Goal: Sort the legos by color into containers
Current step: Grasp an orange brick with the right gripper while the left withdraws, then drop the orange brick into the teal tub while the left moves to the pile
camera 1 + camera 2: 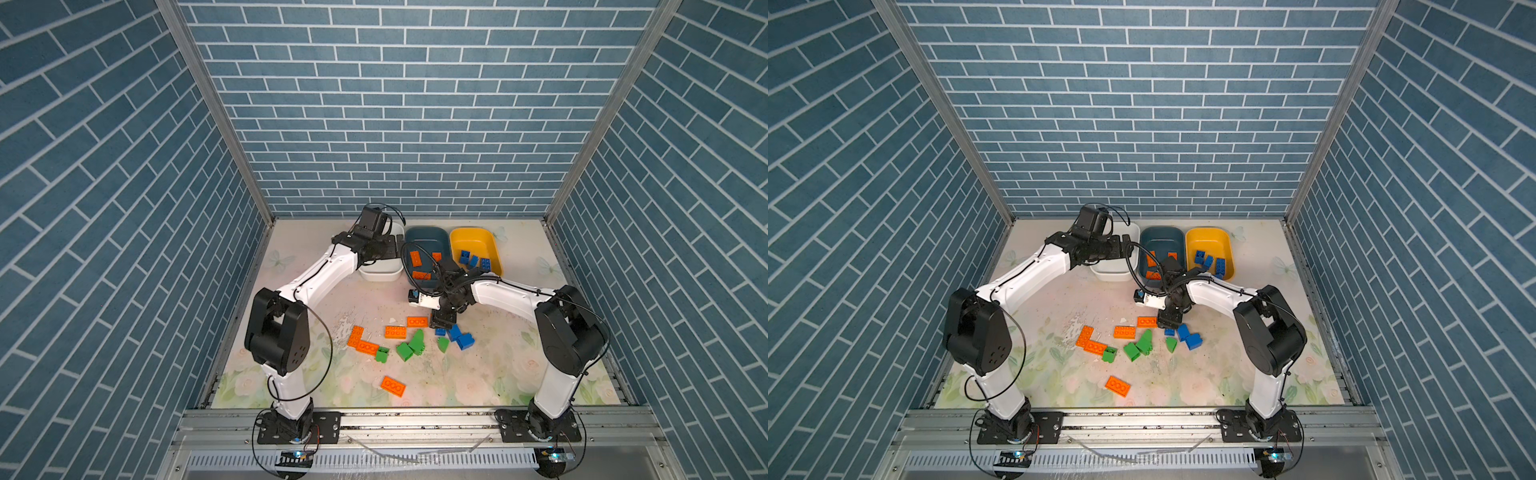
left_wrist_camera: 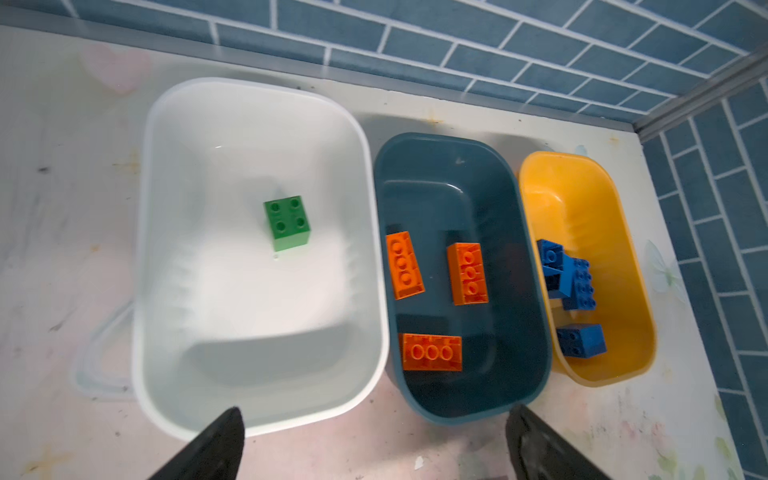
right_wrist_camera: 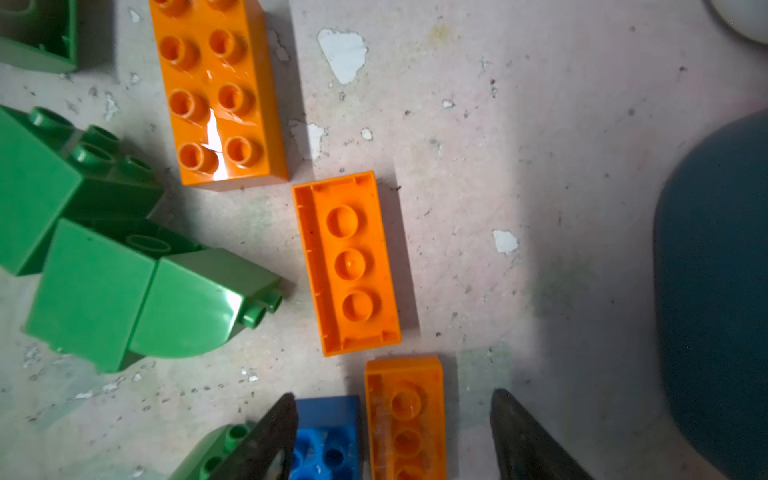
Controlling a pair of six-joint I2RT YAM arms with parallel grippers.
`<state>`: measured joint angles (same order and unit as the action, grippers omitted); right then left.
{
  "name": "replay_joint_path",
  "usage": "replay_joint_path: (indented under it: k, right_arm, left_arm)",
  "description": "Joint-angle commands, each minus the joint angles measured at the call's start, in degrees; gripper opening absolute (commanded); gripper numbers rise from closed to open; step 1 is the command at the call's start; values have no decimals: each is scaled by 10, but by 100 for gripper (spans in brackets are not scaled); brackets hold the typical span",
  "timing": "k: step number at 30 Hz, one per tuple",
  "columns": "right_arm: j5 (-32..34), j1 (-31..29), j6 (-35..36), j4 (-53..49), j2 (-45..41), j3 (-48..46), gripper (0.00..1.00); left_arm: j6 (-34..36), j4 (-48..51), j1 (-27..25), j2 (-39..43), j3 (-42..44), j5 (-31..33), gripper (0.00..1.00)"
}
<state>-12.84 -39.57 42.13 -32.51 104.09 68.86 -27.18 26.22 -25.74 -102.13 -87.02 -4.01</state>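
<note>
Jaws apart, the right gripper (image 3: 393, 392) straddles, without touching, one orange brick (image 3: 405, 415) cut off by the frame, mid-tabletop (image 1: 498, 361) among five more loose orange plates (image 1: 392, 386), at least four green blocks (image 1: 404, 351) and three blue blocks (image 1: 465, 341). The left gripper (image 2: 376, 411), spread wide and empty, hovers over the white tub's (image 2: 166, 124) near rim at the far edge; one green cube (image 2: 286, 224) lies inside. The teal tub (image 2: 457, 166) holds three orange bricks (image 2: 467, 272); the yellow tub's (image 2: 582, 174) overlapping blue bricks (image 2: 579, 340) defy counting.
</note>
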Motion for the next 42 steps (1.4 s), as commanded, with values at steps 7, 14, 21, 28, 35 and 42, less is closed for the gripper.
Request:
replay_joint_path:
  k: [7, 14, 21, 28, 35, 42]
  right_arm:
    - [57, -9, 43, -40, 48, 55, 66]
    - [55, -11, 43, -68, 70, 77, 59]
    - [75, -15, 42, -82, 86, 88, 51]
    - [98, -17, 54, -85, 89, 86, 45]
    - [96, -17, 61, -55, 51, 75, 31]
    - [2, 2, 1, 57, -27, 59, 28]
  left_arm:
    - [-12, -4, 39, 52, 58, 75, 99]
    - [-13, -1, 42, 51, 60, 80, 99]
    - [-15, -1, 42, 46, 56, 78, 99]
    - [-17, 3, 42, 48, 59, 86, 99]
    - [-31, 15, 42, 58, 67, 129, 99]
    - [-33, 15, 46, 82, 93, 139, 99]
